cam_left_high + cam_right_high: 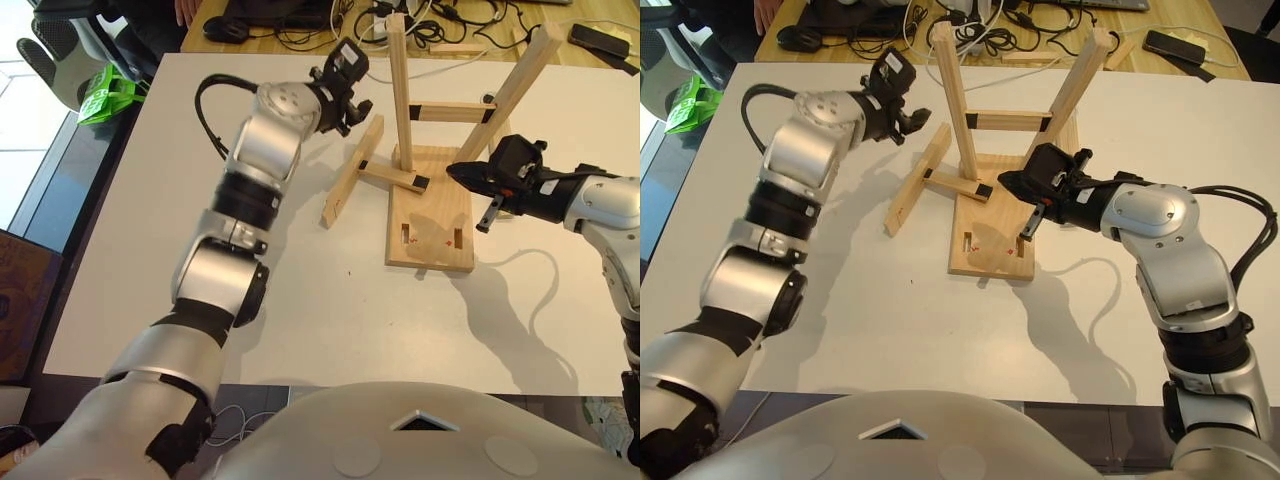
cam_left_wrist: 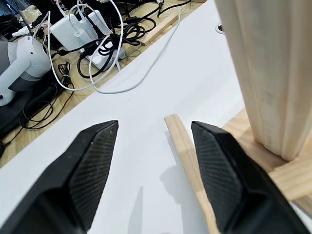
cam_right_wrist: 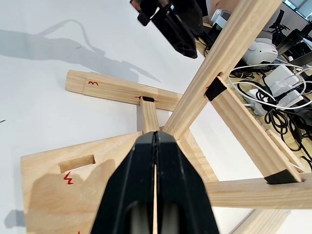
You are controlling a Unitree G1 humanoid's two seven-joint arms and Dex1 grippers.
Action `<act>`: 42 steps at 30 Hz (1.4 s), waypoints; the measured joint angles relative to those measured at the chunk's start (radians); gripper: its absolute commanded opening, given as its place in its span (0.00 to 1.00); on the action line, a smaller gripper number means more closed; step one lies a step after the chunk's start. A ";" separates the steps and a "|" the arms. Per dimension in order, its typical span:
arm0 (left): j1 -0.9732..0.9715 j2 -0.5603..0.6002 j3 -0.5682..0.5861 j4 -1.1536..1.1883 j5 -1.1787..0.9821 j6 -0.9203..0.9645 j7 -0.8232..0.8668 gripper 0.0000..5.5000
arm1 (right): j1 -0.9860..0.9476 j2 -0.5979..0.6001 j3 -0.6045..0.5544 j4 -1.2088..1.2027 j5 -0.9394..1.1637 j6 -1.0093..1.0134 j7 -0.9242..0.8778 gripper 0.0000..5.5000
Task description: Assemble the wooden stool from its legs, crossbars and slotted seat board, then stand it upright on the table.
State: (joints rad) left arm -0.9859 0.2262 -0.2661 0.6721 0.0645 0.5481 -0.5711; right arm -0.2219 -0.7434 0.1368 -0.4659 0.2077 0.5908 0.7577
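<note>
Left gripper: released over loose leg beside seat board, ready to grasp.
Right gripper: clenched empty, above seat board.

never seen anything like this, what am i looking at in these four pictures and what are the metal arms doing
This is a humanoid robot with two arms, each ending in a two-fingered hand. The two wide pictures come from cameras in its head, looking down over its arms at a white table. The two close pictures come from a camera on each wrist.

On the table is a half-built wooden stool, upside down. The seat board lies flat, and two legs stand in it, joined by a crossbar. A third leg lies on the table, joined to a short crossbar whose other end is free. Two slots are empty.

The left hand is open near the lying leg's far end. The right hand is shut above the board. Neither holds anything.
</note>
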 measured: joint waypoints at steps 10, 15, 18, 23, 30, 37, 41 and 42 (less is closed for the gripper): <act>-0.248 -0.100 -0.063 0.589 0.141 -0.229 -0.127 0.87 | 0.024 0.001 -0.025 0.040 -0.023 -0.041 -0.024 0.00; -0.251 -0.181 -0.003 0.650 0.133 -0.181 -0.030 0.92 | 0.025 0.001 -0.021 0.057 -0.049 -0.076 -0.025 0.00; -0.251 -0.191 0.025 0.662 0.133 -0.152 0.021 0.92 | 0.028 0.002 -0.004 0.071 -0.070 -0.095 -0.026 0.00; -0.238 -0.191 0.081 0.676 0.123 -0.126 0.090 0.92 | 0.028 0.027 0.013 0.072 -0.079 -0.105 -0.028 0.00; -0.186 -0.190 0.117 0.682 0.122 -0.117 0.114 0.75 | 0.027 0.039 0.040 0.078 -0.101 -0.120 -0.027 0.00; -0.172 -0.182 0.155 0.683 0.120 -0.117 0.123 0.58 | 0.027 0.039 0.063 0.070 -0.114 -0.121 -0.017 0.00; -0.169 -0.175 0.152 0.683 0.130 -0.118 0.096 0.47 | 0.027 0.039 0.068 0.069 -0.115 -0.121 -0.007 0.00; -0.169 -0.174 0.146 0.683 0.140 -0.119 0.089 0.44 | 0.027 0.039 0.068 0.069 -0.115 -0.121 -0.007 0.00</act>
State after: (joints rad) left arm -1.1545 0.0518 -0.1197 1.3551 0.2045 0.4292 -0.4816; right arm -0.1950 -0.7047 0.2045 -0.3973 0.0928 0.4694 0.7508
